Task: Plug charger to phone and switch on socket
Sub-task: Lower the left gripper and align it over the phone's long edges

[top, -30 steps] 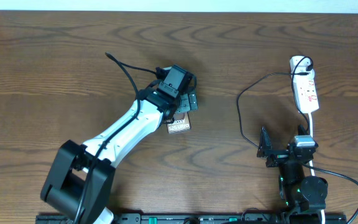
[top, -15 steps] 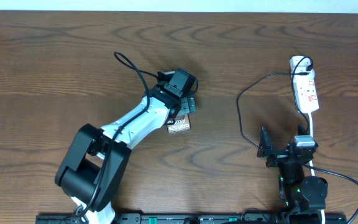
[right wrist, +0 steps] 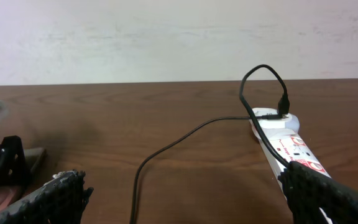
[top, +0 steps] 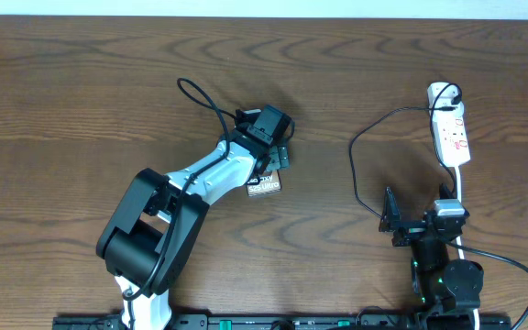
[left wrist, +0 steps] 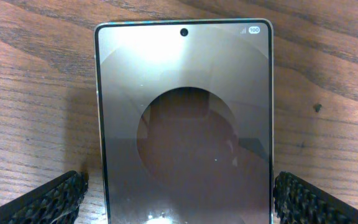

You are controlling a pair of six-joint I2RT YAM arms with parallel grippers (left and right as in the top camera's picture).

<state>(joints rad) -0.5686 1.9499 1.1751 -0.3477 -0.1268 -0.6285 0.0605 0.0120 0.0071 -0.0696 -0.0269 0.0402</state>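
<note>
We are holding our left gripper [left wrist: 179,202] over the phone [left wrist: 184,124], with its fingers [left wrist: 42,202] standing wide apart at 9 and 3 o'clock of the glossy slab and clamping nothing. The phone is lying flat near the middle of the table [top: 81,92]. Our right gripper [right wrist: 185,199] is sitting at 5 o'clock, its jaws likewise spread and empty. The socket [top: 455,137] is lying at 2 o'clock. The charger [top: 354,165] is looping from the socket's 12 o'clock end toward 9 o'clock, then running down toward the right gripper.
</note>
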